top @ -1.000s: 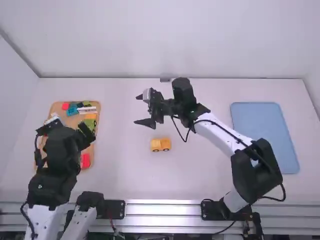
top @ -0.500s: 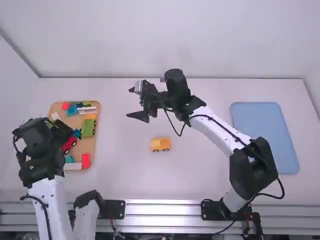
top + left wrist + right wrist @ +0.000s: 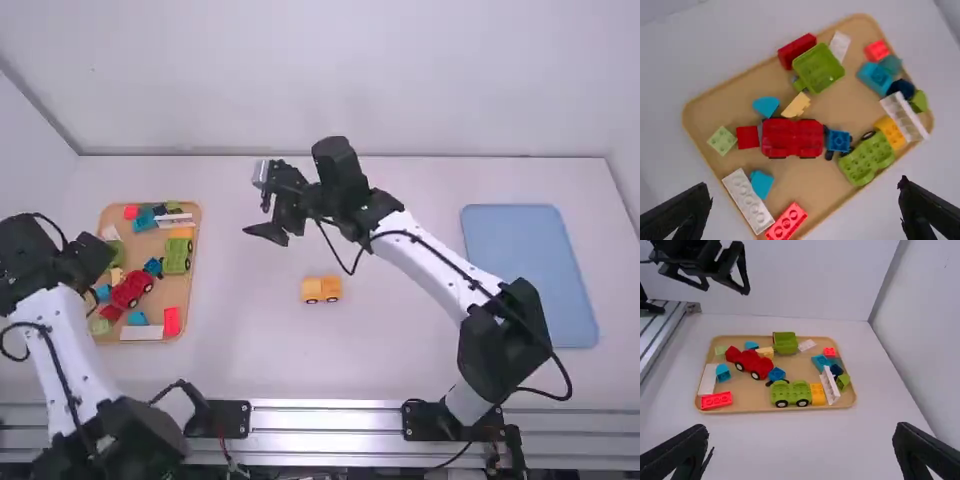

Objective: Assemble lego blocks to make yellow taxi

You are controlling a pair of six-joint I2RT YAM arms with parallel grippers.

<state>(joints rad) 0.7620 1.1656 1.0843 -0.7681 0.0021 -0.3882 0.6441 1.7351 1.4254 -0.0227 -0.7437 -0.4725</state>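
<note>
And there goes our left arm (image 3: 50, 340), swinging out toward the side of the worktop (image 3: 400, 350) and uncovering much of the parts tray (image 3: 176, 290), while our right arm (image 3: 430, 262) drifts a touch toward the same side, beyond the middle. The blue tray (image 3: 530, 275) sits beyond the right arm, exactly as it was. Our left hand (image 3: 805, 185) is spread wide over the parts with nothing between its fingers; our right hand (image 3: 800, 428) is spread and empty too. The task's yellow car piece (image 3: 321, 289) hasn't budged: upright on its wheels, on bare worktop between the two trays. So nothing has been added to the taxi; what we've gained is a line on the parts, and we'd judge we're at choosing the next one. The yellow block (image 3: 890, 132) looks a fair bet, but it's tucked in by the green wheeled block (image 3: 866, 159) and the white piece (image 3: 904, 117), so careless fingers could knock those two.
</note>
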